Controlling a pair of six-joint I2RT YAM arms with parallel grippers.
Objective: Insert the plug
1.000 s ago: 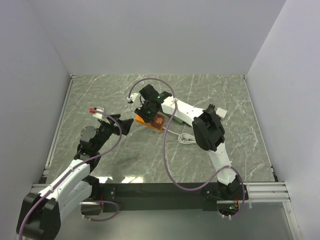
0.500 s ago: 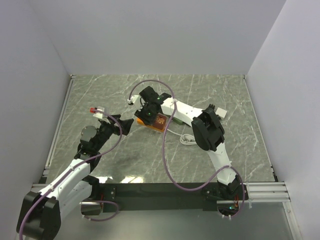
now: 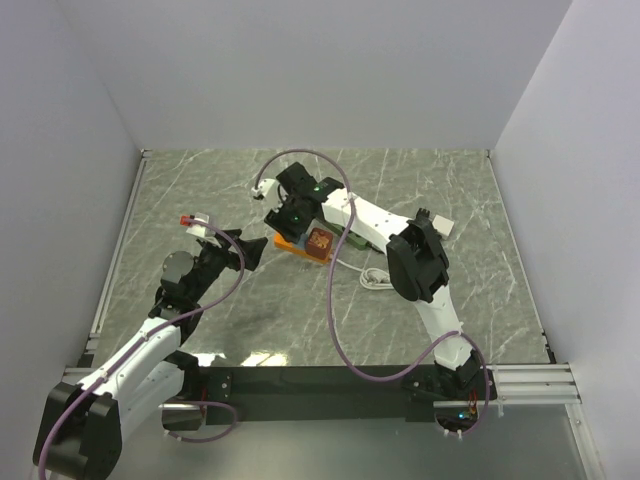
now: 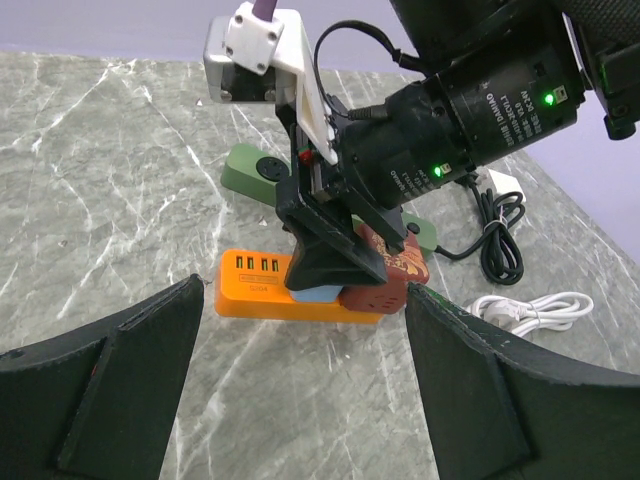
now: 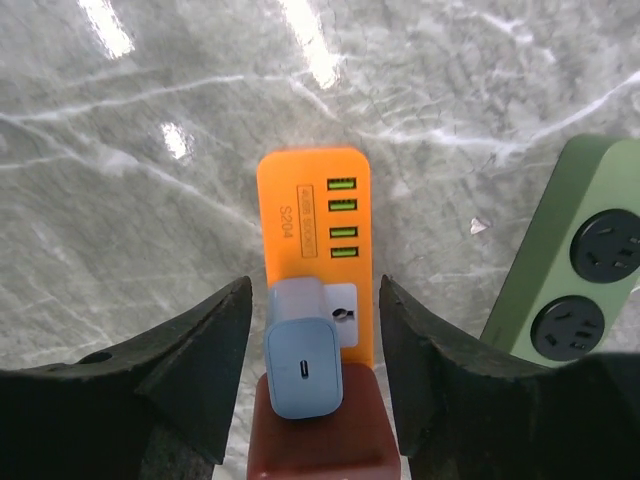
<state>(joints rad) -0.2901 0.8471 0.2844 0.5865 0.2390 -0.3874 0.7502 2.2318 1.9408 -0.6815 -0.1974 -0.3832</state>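
An orange power strip (image 5: 312,222) lies on the marble table; it also shows in the left wrist view (image 4: 262,289) and the top view (image 3: 290,243). A pale blue plug (image 5: 303,352) stands in its white socket, next to a dark red adapter (image 5: 320,432). My right gripper (image 5: 312,372) is open, its fingers on either side of the blue plug with gaps on both sides; in the top view it hangs over the strip (image 3: 292,220). My left gripper (image 4: 300,390) is open and empty, a short way in front of the strip, and sits left of it in the top view (image 3: 248,250).
A green power strip (image 5: 580,265) lies just right of the orange one. A coiled white cable (image 4: 525,308) and a black cord (image 4: 500,225) lie beyond. A white block (image 3: 441,222) sits further right. Walls enclose the table.
My right gripper has drawn back a little toward the far left, rising off the orange strip. The left arm has not moved.
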